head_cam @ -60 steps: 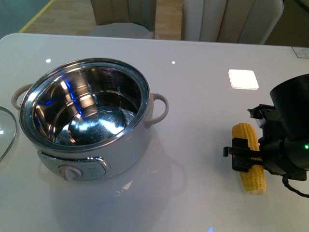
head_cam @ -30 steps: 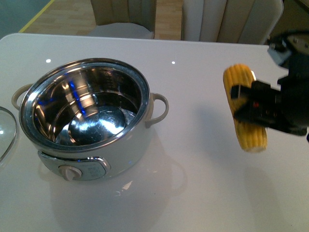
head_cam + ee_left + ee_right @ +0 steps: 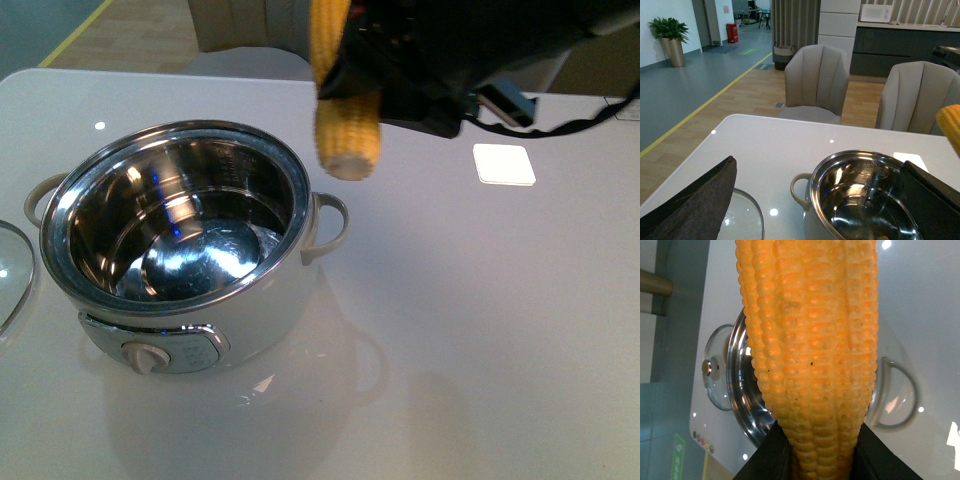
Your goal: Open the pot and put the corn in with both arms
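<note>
The white pot (image 3: 272,300) stands open on the table's left half, its steel bowl empty. My right gripper (image 3: 392,72) is shut on the corn (image 3: 346,112), which hangs nearly upright in the air just past the pot's far right rim, pale cut end down. In the right wrist view the corn (image 3: 810,350) fills the frame between the black fingers (image 3: 769,460), with the pot rim (image 3: 738,390) behind it. My left gripper (image 3: 819,162) is open, holds nothing, and looks over the pot (image 3: 815,186); the corn (image 3: 951,126) shows at that view's edge.
The glass lid (image 3: 10,272) lies flat on the table left of the pot, also seen as the lid (image 3: 747,220) by the left gripper's finger (image 3: 695,200). A white square (image 3: 503,163) is on the table at the back right. Chairs (image 3: 817,82) stand beyond the far edge.
My right gripper has lifted the corn off the table at the right and carried it up and left to the pot's far right rim. The pot and lid have not moved.
</note>
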Tool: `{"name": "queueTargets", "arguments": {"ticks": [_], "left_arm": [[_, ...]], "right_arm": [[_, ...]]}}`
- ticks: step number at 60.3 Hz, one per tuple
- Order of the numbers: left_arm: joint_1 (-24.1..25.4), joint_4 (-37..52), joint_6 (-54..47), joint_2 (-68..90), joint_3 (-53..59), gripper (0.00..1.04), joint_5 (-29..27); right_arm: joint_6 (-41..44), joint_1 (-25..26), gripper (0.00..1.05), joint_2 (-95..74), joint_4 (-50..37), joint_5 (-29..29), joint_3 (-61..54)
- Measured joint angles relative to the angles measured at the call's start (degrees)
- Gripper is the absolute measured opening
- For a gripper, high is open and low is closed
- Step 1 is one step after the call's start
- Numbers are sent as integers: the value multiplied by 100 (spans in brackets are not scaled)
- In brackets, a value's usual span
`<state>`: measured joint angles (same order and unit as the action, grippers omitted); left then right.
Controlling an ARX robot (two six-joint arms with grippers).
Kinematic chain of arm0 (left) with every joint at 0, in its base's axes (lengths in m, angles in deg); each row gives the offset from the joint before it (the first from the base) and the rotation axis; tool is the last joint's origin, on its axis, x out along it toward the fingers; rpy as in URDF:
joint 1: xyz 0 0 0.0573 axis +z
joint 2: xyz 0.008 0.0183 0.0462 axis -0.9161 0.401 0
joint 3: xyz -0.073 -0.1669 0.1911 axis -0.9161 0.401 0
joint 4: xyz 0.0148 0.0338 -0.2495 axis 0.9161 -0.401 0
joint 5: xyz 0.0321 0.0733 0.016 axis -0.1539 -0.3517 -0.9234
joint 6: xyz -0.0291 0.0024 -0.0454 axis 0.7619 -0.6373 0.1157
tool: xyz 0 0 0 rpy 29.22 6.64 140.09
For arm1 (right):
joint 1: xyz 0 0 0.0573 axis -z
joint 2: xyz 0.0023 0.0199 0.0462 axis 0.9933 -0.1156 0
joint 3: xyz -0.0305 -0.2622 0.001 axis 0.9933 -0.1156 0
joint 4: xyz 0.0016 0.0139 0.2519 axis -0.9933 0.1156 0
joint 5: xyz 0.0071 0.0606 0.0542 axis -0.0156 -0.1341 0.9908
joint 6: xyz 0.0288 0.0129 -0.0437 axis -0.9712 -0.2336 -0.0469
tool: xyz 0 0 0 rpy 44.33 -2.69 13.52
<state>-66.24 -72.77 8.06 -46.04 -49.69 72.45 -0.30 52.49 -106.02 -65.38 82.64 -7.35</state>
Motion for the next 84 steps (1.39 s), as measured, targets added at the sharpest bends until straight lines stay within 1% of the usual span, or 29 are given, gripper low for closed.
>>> {"name": "queueTargets", "arguments": {"ticks": [6, 16, 28, 42, 44, 45, 54, 56, 60, 71, 73, 74, 78, 84], "left_arm": [[0, 0, 0, 0, 0, 98, 0], [0, 0, 0, 0, 0, 98, -2], [0, 0, 0, 0, 0, 98, 0], [0, 0, 0, 0, 0, 98, 0], [0, 0, 0, 0, 0, 98, 0], [0, 0, 0, 0, 0, 98, 0], [0, 0, 0, 0, 0, 98, -2], [0, 0, 0, 0, 0, 98, -2], [0, 0, 0, 0, 0, 98, -2], [0, 0, 0, 0, 0, 98, 0], [0, 0, 0, 0, 0, 98, 0], [0, 0, 0, 0, 0, 98, 0], [0, 0, 0, 0, 0, 98, 0], [0, 0, 0, 0, 0, 98, 0]], "right_arm": [[-170, -245, 18, -391, 140, -2, 391], [-332, -514, 18, -804, 262, 4, 824], [-422, -756, 17, -1296, 413, 37, 1204], [-396, -927, 16, -1768, 579, 17, 1436], [-378, -940, 20, -1816, 581, 15, 1451], [-376, -944, 24, -1853, 588, 13, 1464], [-358, -955, 49, -2035, 678, -77, 1543], [-356, -949, 56, -2061, 686, -98, 1547], [-356, -931, 64, -2063, 686, -94, 1547], [-387, -807, 93, -1869, 402, -4, 1344], [-409, -765, 97, -1764, 310, 0, 1226], [-413, -732, 97, -1681, 245, 2, 1137], [-444, -616, 95, -1373, 31, 46, 824], [-457, -363, 96, -702, -374, 166, 238]]}}
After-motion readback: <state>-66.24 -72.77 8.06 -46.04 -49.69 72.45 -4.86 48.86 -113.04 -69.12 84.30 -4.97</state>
